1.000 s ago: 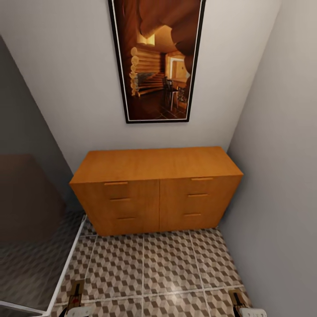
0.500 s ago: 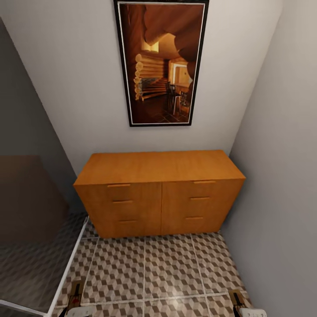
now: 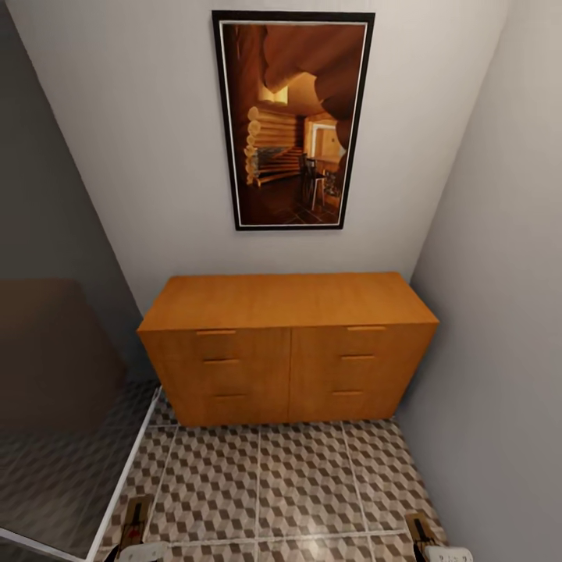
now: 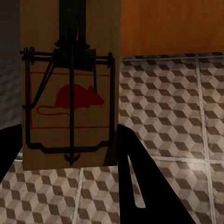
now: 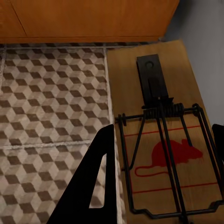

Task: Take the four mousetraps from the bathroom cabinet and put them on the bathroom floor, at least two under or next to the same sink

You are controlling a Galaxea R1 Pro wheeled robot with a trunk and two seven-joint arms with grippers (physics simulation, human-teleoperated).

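Note:
The orange-brown cabinet (image 3: pixel 289 343) stands against the far wall, all its drawer fronts closed. Patterned bathroom floor (image 3: pixel 297 484) lies between it and me. My left gripper (image 4: pixel 70 135) is shut on a mousetrap (image 4: pixel 70 88), a wooden board with a red mouse print and a wire spring, held between the black fingers (image 4: pixel 140 186). My right gripper (image 5: pixel 164 130) is shut on a second mousetrap (image 5: pixel 163 140). Both traps peek in at the head view's lower edge, the left trap (image 3: pixel 134 527) and the right trap (image 3: pixel 420 532). The sink is out of view.
A grey wall (image 3: pixel 499 351) closes the right side next to the cabinet. A glass partition with a white frame (image 3: pixel 70 437) bounds the left. A tall framed picture (image 3: pixel 293 121) hangs above the cabinet. The tiled strip ahead is a few tiles wide.
The whole head picture has slid down and right, so the camera moved. Both mousetraps stay in the grippers at the lower edge.

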